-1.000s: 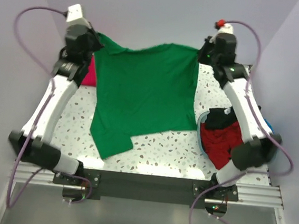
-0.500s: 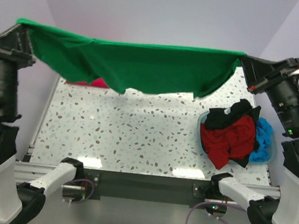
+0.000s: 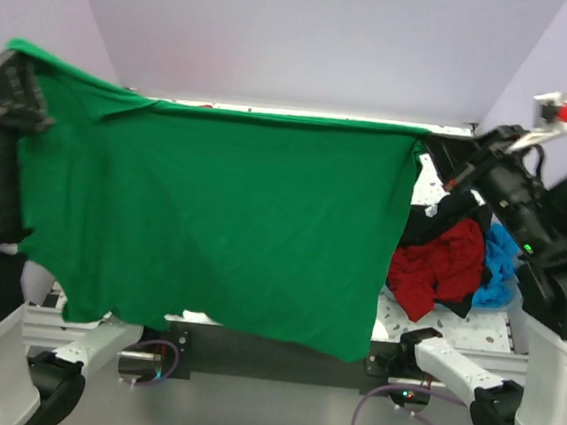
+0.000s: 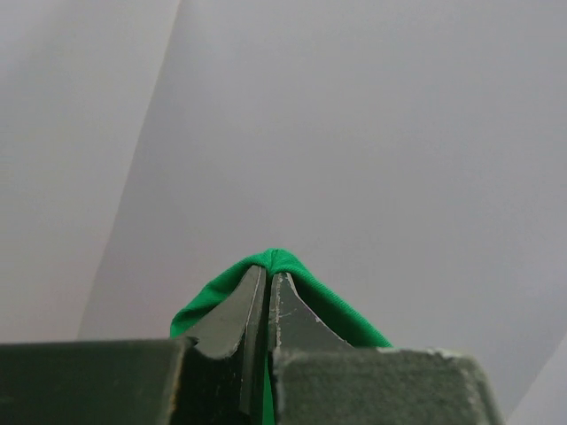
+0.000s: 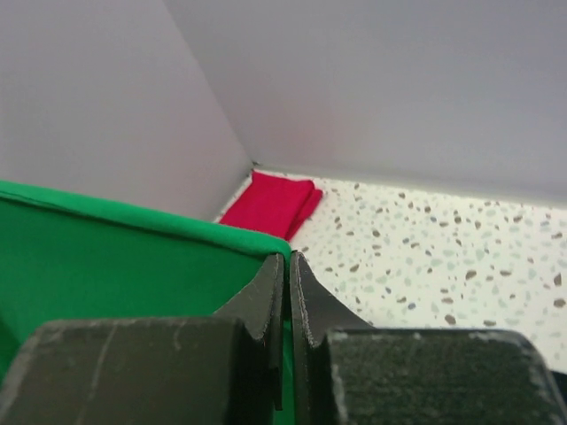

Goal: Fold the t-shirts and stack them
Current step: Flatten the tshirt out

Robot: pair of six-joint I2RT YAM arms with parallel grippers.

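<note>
Between the jaws hangs the green t-shirt (image 3: 212,226); both pairs clamp its top corners.

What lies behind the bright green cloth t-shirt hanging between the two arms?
From above, the bright green cloth t-shirt hides most of the speckled table. The right wrist view shows a folded crimson shirt in the far corner. Anything else there is covered.

The stretched green shirt (image 3: 212,226) screens most of the counter (image 3: 463,328) behind it, along with the left edge of the clothes heap (image 3: 449,269) beside it.
</note>
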